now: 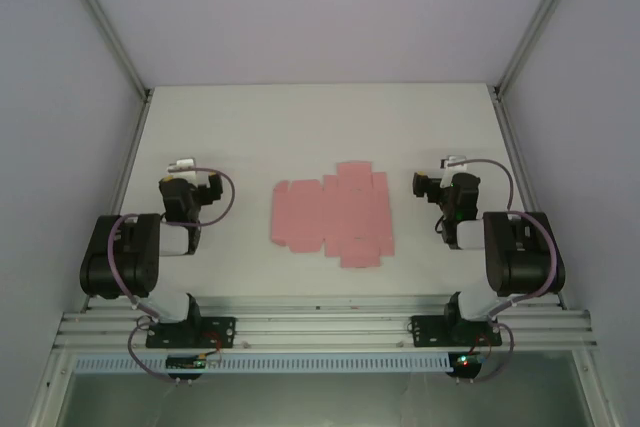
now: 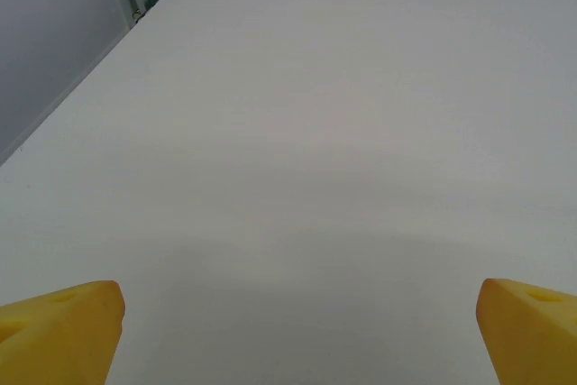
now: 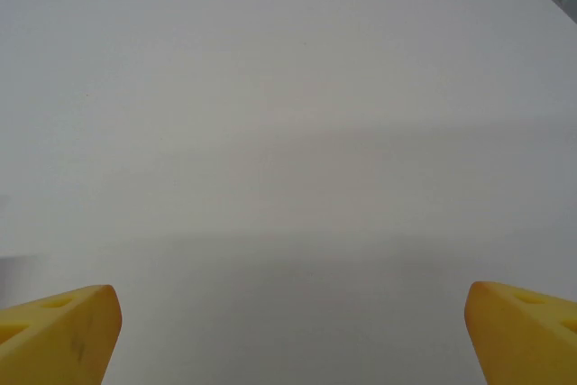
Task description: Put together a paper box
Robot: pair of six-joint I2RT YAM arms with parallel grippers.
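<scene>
Okay, starting line: box (image 1: 330,215) lies unfolded mid-way across the table (image 1: 300,127), no fold made yet.
My left gripper (image 2: 296,326) and right gripper (image 3: 293,326) hang spread wide, holding nothing, one each side and well apart from it. It's a thin pink die-cut sheet, flat, flaps and tabs jutting round the edges. Next, I reckon: reach inward, pin one panel, lift a flap for the first crease.

My station is a lab cell: white table (image 1: 300,127), plain grey walls (image 1: 50,147) at 9 and 3 o'clock, aluminium rail (image 1: 320,327) at 6.
</scene>
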